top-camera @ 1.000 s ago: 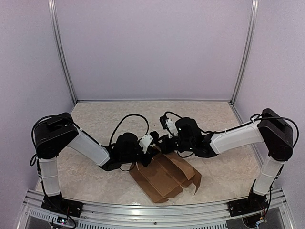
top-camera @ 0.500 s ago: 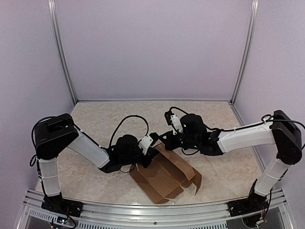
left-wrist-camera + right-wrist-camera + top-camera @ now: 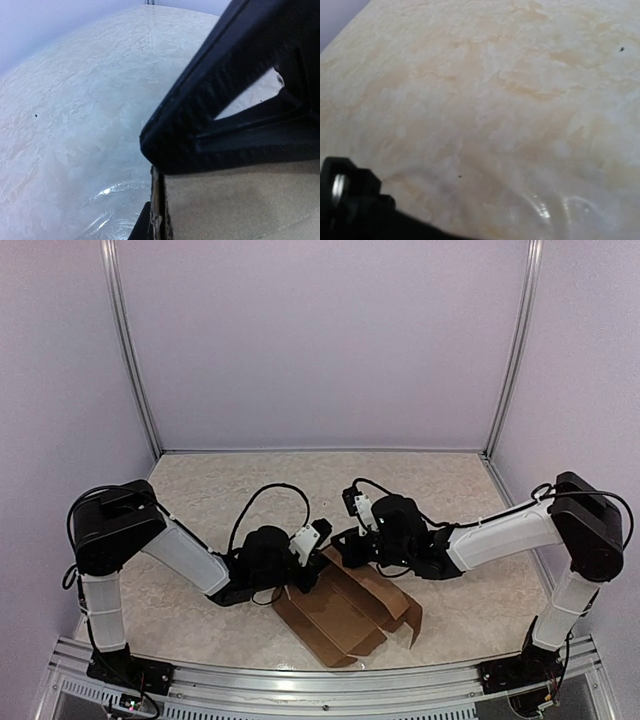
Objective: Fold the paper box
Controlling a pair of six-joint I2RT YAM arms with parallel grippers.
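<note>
While paper box edge sits between left jaws, grip unclear, right jaws together

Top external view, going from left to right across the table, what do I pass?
left arm's elbow → left gripper → right gripper → right arm's elbow. The paper box spans the same stretch as both grippers, so it is left out of the order.

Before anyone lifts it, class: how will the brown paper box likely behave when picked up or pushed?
The paper box is thin creased sheet with flaps partly raised, so it will probably flex at folds rather than lift stiffly. It looks light for its spread. On the glossy table, a push would likely slide it.
</note>
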